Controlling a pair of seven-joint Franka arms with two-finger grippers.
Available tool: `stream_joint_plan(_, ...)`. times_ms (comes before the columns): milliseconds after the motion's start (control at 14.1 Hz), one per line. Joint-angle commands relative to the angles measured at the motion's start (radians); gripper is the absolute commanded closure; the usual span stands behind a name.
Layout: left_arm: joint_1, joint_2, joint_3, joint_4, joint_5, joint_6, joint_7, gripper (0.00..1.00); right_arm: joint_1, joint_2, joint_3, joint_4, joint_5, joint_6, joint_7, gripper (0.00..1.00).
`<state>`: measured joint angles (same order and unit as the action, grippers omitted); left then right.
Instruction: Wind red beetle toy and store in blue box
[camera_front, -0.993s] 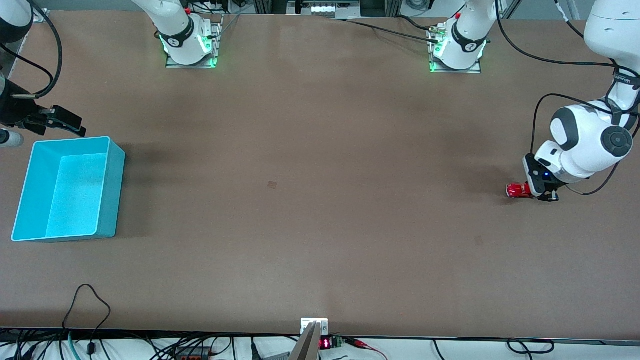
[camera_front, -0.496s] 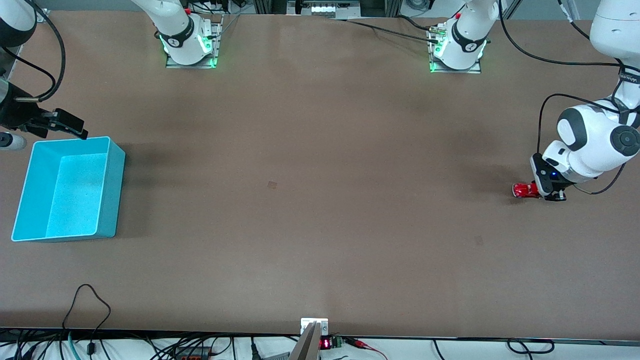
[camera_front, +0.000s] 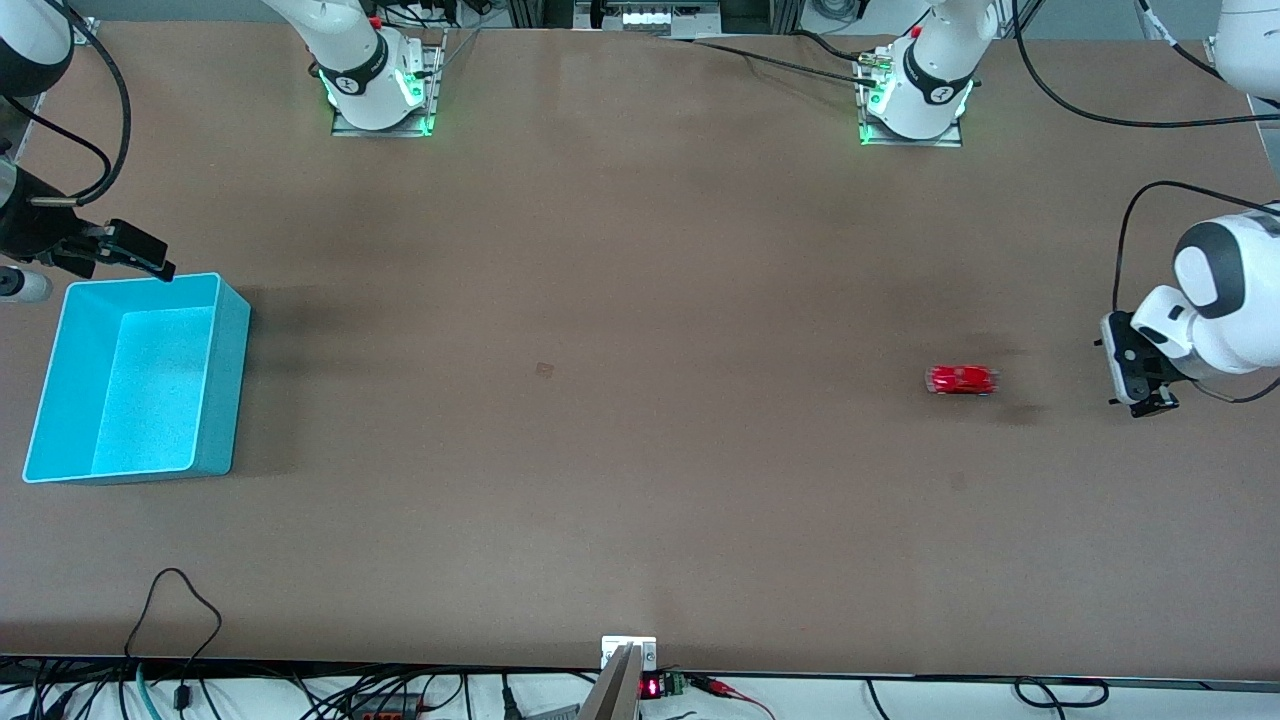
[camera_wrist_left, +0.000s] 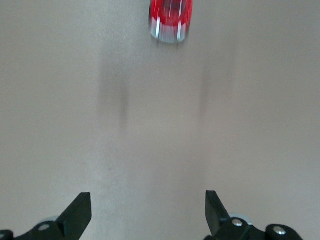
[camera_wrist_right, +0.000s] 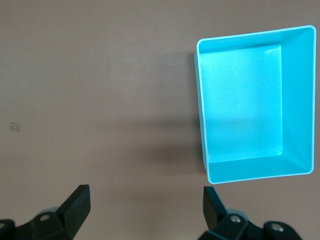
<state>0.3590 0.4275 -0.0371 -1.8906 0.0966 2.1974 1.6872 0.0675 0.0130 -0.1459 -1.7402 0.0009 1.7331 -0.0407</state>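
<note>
Near the desk edge at the left arm's end, the left pincer (camera_front: 1140, 375) hangs low with its jaws apart and nothing between them. The red beetle toy (camera_front: 962, 379) sits free on the desk (camera_front: 640, 500), a little way off toward the middle, blurred as if rolling. A second ago that pincer was clamped on the toy; since then it has let go and drawn back. At the right arm's end, the right pincer (camera_front: 135, 255) waits, jaws apart, at the blue box (camera_front: 225, 385). To catch the toy well, I would wait until it stops, then grip its sides squarely.
</note>
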Motion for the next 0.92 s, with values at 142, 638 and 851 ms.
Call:
stream_joint_plan(142, 0.008, -0.104, -0.009, 0.005, 0.008, -0.192, -0.151, 0.0, -0.002, 0.007, 0.002, -0.001, -0.013, 0.028, 0.012, 0.0)
stream_joint_plan(638, 0.006, -0.243, -0.035, 0.005, 0.011, -0.393, -0.43, 0.0, 0.009, 0.045, 0.003, -0.001, -0.012, 0.036, 0.012, 0.0)
stream_joint_plan(851, 0.006, -0.294, -0.102, 0.013, 0.011, -0.479, -0.599, 0.0, 0.028, 0.077, 0.003, 0.001, -0.01, 0.057, 0.004, 0.0)
